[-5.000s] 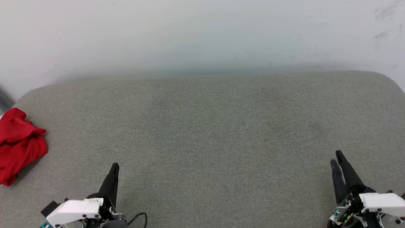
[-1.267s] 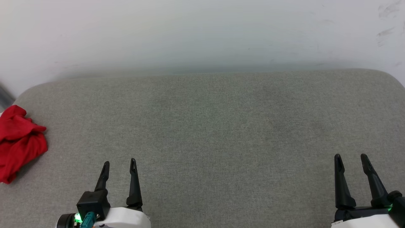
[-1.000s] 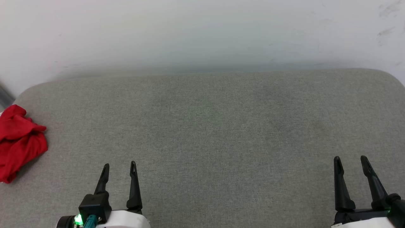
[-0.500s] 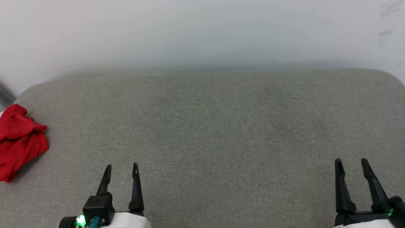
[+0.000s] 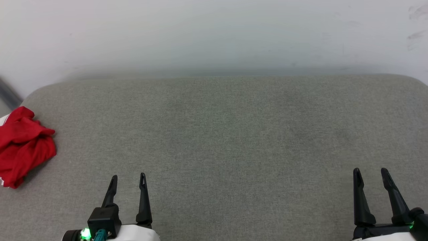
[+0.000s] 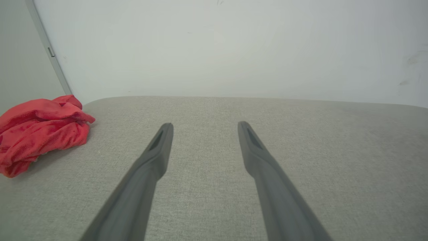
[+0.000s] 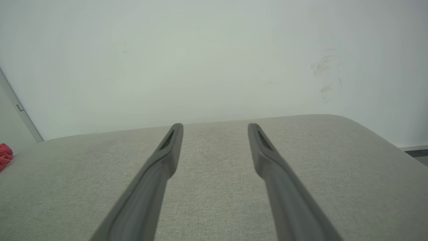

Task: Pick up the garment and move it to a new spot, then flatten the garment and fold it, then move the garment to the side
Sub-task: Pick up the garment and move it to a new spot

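Garment [image 5: 26, 147] lies crumpled in a red heap at the left edge of the grey fabric-covered table [image 5: 227, 134], toward the far corner. The left gripper [image 5: 128, 175] hovers open and empty near the front edge, well apart from the heap. The right gripper [image 5: 370, 170] is also open and empty, near the front right corner.

You face a broad grey upholstered pad [image 5: 220, 134] of matt, coarsely woven cloth. The crumpled red garment [image 5: 25, 145] looks like soft, finely textured fabric. On the left gripper [image 5: 128, 176] and right gripper [image 5: 370, 171], the long dark fingers look like smooth matt plastic. The pale wall [image 5: 214, 33] is smooth, matt and scuffed.
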### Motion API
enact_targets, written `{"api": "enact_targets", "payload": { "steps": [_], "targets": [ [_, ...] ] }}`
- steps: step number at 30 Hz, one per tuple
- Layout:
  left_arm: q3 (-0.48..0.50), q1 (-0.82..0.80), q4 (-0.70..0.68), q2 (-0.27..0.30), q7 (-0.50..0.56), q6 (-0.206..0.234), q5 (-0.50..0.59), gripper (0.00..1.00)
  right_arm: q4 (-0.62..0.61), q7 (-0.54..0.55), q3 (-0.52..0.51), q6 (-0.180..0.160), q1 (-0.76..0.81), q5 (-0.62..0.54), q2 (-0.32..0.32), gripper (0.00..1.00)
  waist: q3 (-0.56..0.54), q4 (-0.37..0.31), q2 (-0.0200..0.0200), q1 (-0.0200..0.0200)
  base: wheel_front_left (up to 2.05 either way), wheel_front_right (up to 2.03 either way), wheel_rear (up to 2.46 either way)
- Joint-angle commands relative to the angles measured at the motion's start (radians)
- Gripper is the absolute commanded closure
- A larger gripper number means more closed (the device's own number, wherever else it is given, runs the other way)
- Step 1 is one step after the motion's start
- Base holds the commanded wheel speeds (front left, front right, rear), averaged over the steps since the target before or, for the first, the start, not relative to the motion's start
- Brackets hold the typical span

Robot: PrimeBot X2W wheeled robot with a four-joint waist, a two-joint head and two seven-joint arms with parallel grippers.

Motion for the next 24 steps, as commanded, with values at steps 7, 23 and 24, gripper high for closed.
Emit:
{"api": "enact_targets", "payload": {
  "steps": [7,23,24],
  "targets": [
    [0.007,-0.013,-0.002,-0.001,-0.003,0.015,-0.009,0.0,-0.01,-0.002,0.004,0.0,0.014,-0.015,-0.002,0.0,0.004,0.06,0.0,0.0,0.0,0.0,0.0],
    [0.04,-0.01,-0.025,-0.001,-0.003,0.041,-0.009,0.0,-0.021,-0.002,0.01,0.0,0.022,-0.035,-0.002,0.0,0.012,0.279,0.0,0.0,0.0,0.0,0.0],
    [0.042,-0.009,-0.027,-0.001,-0.003,0.042,-0.008,0.0,-0.022,-0.002,0.011,0.0,0.023,-0.036,-0.002,0.0,0.012,0.292,0.0,0.0,0.0,0.0,0.0]
  ]
}}
